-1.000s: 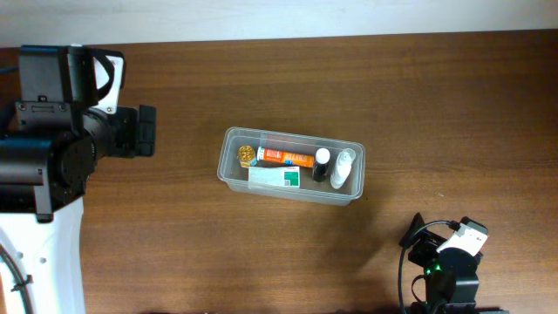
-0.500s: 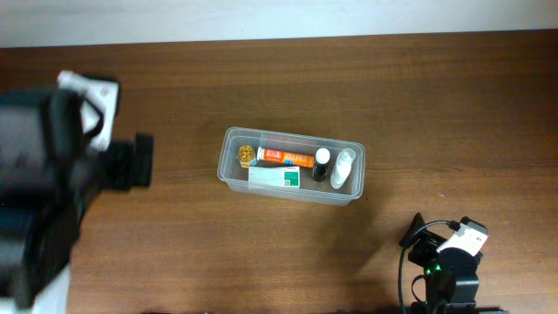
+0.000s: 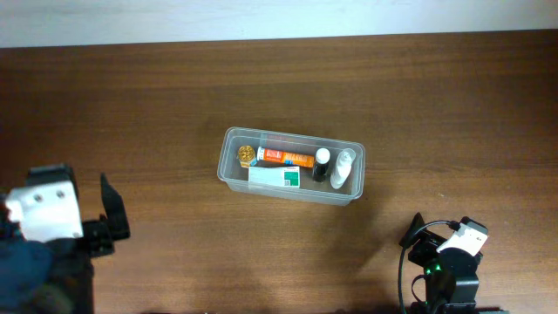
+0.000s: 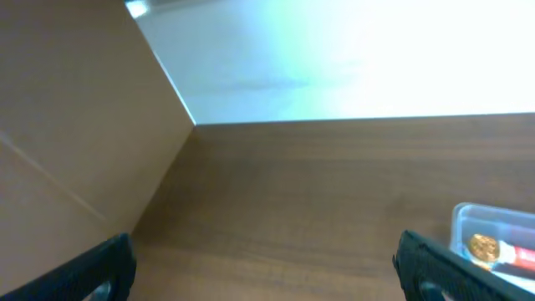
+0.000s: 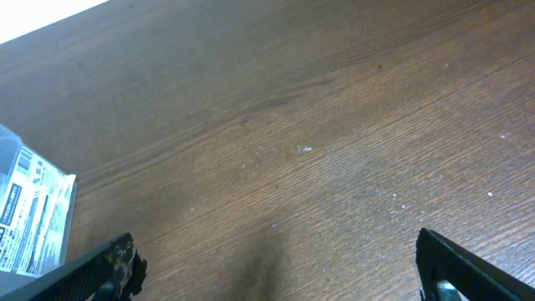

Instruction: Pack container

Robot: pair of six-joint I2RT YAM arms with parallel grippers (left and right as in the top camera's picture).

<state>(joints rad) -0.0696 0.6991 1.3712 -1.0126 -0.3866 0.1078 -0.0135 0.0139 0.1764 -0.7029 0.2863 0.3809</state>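
Note:
The clear plastic container sits at the table's middle. It holds a gold-capped item, an orange tube, a white-and-green carton, a dark bottle and a clear bottle. Its corner shows in the left wrist view and the right wrist view. My left gripper is open and empty, far left of the container. My right gripper is open and empty over bare wood, at the front right.
The left arm sits at the front left corner. The right arm sits at the front right edge. A pale wall borders the table's far edge.
The left arm has swung from the back left down to the front left corner. The right arm and the container have not moved.

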